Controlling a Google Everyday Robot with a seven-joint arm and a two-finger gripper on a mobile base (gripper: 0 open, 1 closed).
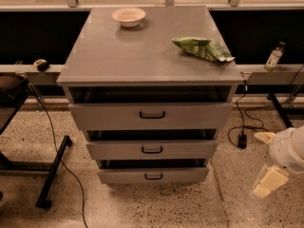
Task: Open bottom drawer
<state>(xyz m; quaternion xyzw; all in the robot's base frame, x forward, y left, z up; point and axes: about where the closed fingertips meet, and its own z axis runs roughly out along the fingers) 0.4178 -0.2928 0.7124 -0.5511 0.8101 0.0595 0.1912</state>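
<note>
Grey flat-fronted bottom drawer [153,175] with black bar handle: lowest front in the grey three-drawer bench [152,56]. White-and-cream gripper [260,163]: right of the bench, well apart, low, probably to match handle height; fingers [268,182] spread, empty.

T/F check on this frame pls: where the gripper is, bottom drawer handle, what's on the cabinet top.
1. The gripper is low at the right, apart from the cabinet. True.
2. The gripper grips the bottom drawer by its handle. False: nothing touches the handle.
3. A bowl sits on the cabinet top, back left. True.
4. The green bag lies inside a drawer. False: it lies on the cabinet top, right side.
5. The bottle stands on the cabinet top. False: it stands on the ledge to the right.
</note>
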